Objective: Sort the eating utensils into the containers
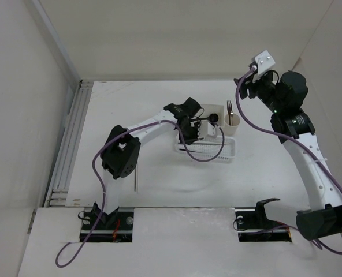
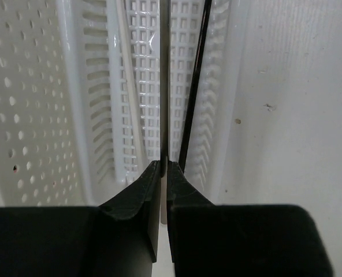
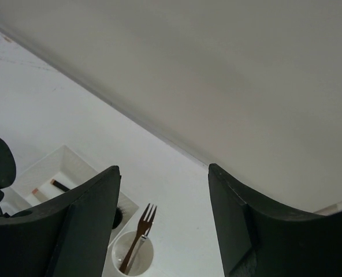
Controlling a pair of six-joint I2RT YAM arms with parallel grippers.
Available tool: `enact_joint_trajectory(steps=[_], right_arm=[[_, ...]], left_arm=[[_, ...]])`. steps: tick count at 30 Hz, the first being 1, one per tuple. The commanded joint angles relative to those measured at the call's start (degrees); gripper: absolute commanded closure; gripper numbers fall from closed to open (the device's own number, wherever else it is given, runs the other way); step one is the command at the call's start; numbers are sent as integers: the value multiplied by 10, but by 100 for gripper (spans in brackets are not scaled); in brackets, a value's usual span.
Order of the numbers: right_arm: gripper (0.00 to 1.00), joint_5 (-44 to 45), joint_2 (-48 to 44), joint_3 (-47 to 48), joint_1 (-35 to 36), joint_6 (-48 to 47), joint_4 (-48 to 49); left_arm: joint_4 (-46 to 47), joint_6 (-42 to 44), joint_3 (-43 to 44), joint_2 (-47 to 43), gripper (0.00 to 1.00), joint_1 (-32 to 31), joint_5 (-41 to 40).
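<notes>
On the table (image 1: 159,98), near the left arm, lies a thin grey line (image 1: 136,179), perhaps a loose stick; the overhead view is too coarse to say. That arm reaches out over the basket (image 1: 208,151). The left gripper (image 2: 164,165) is pressed together, pinching a dark stick (image 2: 164,81) that runs straight on from the fingertips over the basket's mesh floor. A pale stick (image 2: 127,86) lies in the basket just left of it, and a black stick (image 2: 197,86) slants just to its right, its near end close beside the right finger.

Behind the basket and touching it stands the box (image 1: 204,109), with the black spoon (image 1: 213,119) in it. Just right of the box is the cup (image 1: 233,128), and the fork (image 1: 229,108) stands in it, tines up.

Farther right, the right gripper (image 3: 163,170) hangs high above the cup and box, well apart from them. Its fingers are spread wide with nothing between them.
</notes>
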Motion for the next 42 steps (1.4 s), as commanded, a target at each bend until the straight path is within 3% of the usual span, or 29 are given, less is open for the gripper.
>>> enact_joint_trajectory(steps=[1,4,5,6,7,9,14,17,19,22,25,27,29,31,32,33,34,36,37,39,40,42], right_arm=[[32,12,-13,-13,-2,-9,31],[32,-2,-19,-19,-2,-14,31],[32,-2,-19,-19,-2,-14,31],[32,-2,-24,-25,-2,-14,31],[32,-2,-24,-25,-2,-19,31],[31,-2,-24,-31,-2,-19,37],[31,-29,-24,-42,-2,-19,48],[31,-45,-24,-42,-2,-13,48],[31,-54,-19,-42,-2,-8,53],[30,-61,-14,-42,-2,-3,53],[30,-67,-8,-42,-2,-3,53],[30,-60,-8,-42,-2,-3,53],[29,-54,-3,-36,3,-3,53],[28,-49,8,-30,16,3,53],[28,-49,22,-20,16,9,53],[28,-49,31,-14,23,9,53],[28,-49,41,-3,31,17,53],[28,-49,68,13,37,32,53],[28,-49,75,29,52,33,53],[28,-49,89,35,65,39,53],[28,-44,89,41,78,39,53],[28,-44,94,41,90,39,53]], left_arm=[[21,14,24,-1,100,2,-10],[26,19,30,11,100,-4,-23],[27,19,30,11,81,-4,-31],[27,19,30,17,49,-9,-36],[27,19,30,17,49,-9,-36],[32,13,30,17,0,-9,-43],[75,-87,78,-23,0,-4,-32],[98,-191,107,-40,0,23,-26],[135,-287,99,-68,0,65,-26],[145,-362,106,-87,0,134,-26],[114,-361,152,-112,0,167,-63],[114,-270,161,-143,0,167,-179],[151,-189,125,-216,0,146,-313],[213,-143,16,-272,0,140,-378],[312,-181,-31,-326,0,145,-415],[362,-227,-81,-351,0,151,-509],[388,-259,-169,-368,0,159,-521],[358,-278,-235,-396,7,208,-425],[347,-278,-301,-396,13,219,-403],[292,-300,-347,-389,18,246,-362],[274,-293,-362,-383,19,254,-301],[257,-293,-395,-375,19,254,-277]])
